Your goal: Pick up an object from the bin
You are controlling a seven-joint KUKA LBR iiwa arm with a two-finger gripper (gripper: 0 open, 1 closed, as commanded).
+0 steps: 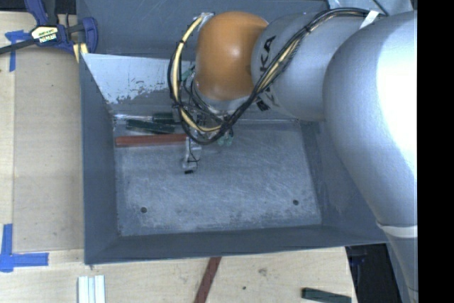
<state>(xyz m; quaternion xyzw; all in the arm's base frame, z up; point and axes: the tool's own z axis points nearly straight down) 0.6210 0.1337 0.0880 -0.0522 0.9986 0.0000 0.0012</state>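
Grey metal bin (pixel 227 199): red-brown flat stick (pixel 145 141) on floor at 10 o'clock; dark green pen-like tool (pixel 152 124) just beside, 12 o'clock side.

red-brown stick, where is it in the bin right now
In the camera view the red-brown stick lies flat at the upper left of the bin floor, just below a dark green thing and left of the gripper.

I see my gripper (pixel 190 164) hanging low over the grey bin's (pixel 99 174) floor, near the back wall. A reddish-brown stick (pixel 145 141) lies just beside it toward the view's left, with a dark green tool (pixel 152 125) behind the stick.
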